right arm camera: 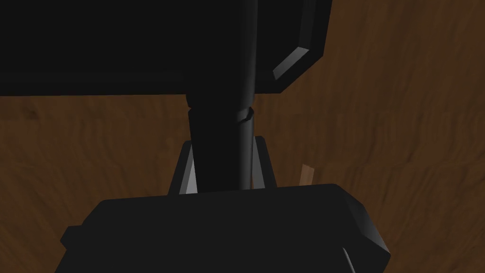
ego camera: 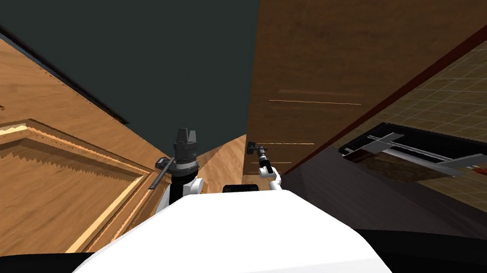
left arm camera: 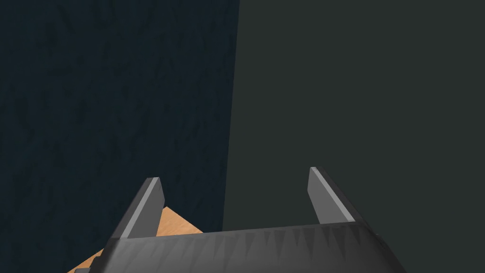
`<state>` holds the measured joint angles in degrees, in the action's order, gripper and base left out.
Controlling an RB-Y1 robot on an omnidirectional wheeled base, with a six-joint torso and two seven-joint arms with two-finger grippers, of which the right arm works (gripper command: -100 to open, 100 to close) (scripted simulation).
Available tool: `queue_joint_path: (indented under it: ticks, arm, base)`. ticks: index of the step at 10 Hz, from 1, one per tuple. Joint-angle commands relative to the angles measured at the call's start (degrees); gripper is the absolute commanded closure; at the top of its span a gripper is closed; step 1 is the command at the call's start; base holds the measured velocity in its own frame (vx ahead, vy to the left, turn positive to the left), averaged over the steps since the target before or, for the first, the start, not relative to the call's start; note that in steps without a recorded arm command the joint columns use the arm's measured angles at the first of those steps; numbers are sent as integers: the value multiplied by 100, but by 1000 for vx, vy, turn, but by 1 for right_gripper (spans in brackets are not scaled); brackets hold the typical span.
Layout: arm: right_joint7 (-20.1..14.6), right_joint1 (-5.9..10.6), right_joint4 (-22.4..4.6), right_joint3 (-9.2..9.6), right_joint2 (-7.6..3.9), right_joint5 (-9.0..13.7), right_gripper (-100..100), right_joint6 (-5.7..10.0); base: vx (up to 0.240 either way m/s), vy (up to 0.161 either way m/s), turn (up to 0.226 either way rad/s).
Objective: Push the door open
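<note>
A dark brown wooden door (ego camera: 318,67) stands straight ahead, its left edge meeting a dark grey wall (ego camera: 135,42). Low on that edge is a dark handle (ego camera: 250,146). My right gripper (ego camera: 261,158) reaches up to it. In the right wrist view the handle's dark bar (right arm camera: 213,118) runs between the two fingers (right arm camera: 188,173), which press its sides, with a dark plate above and the door's wood (right arm camera: 402,118) behind. My left gripper (ego camera: 187,136) is raised beside the wall, left of the handle, and its fingers (left arm camera: 147,208) stand open on nothing.
A lighter, panelled wooden surface (ego camera: 43,181) slants along my left, close to the left arm. To the right lie a tiled floor (ego camera: 474,96) and a dark frame with grey bars (ego camera: 415,151). A dark red strip runs along the door's right side.
</note>
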<state>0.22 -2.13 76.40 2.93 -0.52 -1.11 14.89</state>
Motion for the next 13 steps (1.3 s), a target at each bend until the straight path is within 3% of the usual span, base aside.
queue_joint_path:
  ticks: [1,6,13]
  arm:
    - [101,-46,93,-46,-87,72,100,13]
    - [369,-211,248,130,-177,328,100,16]
    - [686,-406,430,339,-149,631,100,20]
  base:
    - [196,34,-173]
    - [195,55,-215]
    - [136,60,-192]
